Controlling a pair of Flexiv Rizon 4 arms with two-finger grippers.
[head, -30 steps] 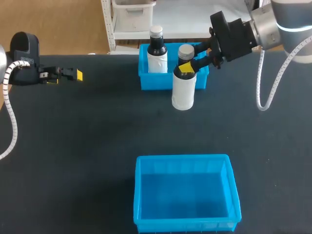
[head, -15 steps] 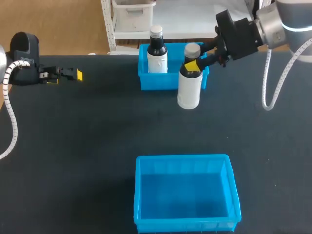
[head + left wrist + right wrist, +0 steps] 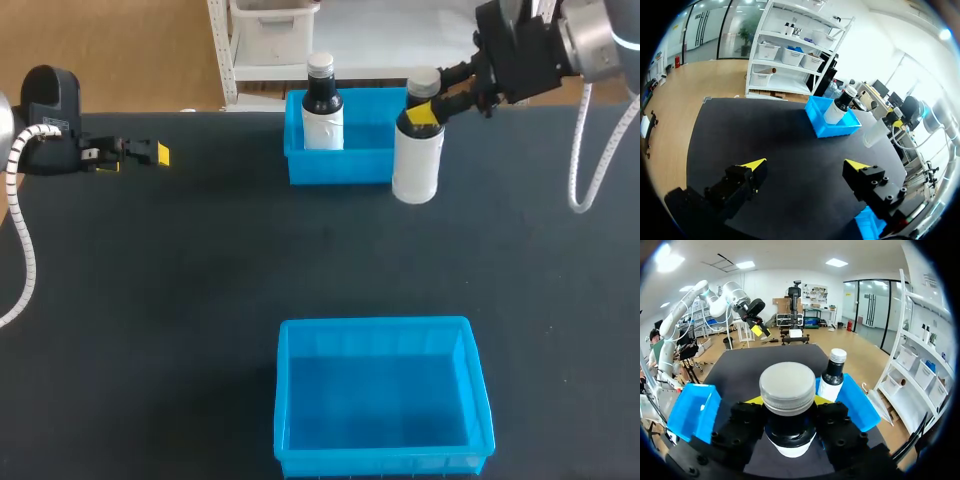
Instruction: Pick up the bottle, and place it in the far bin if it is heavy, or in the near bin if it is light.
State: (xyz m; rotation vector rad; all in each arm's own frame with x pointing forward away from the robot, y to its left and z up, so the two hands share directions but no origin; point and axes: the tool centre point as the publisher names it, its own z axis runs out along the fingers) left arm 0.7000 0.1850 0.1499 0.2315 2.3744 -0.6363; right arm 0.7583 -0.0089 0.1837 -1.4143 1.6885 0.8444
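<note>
Bottle, white-bodied with a dark neck and grey cap, hangs upright at the right end of the far bin, its neck clamped in the right pincer. Left pincer gapes wide above the black table, well apart from both.

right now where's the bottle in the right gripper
Head view: the bottle hangs by its neck in the right gripper, in front of the right end of the far bin, which holds another bottle.
</note>
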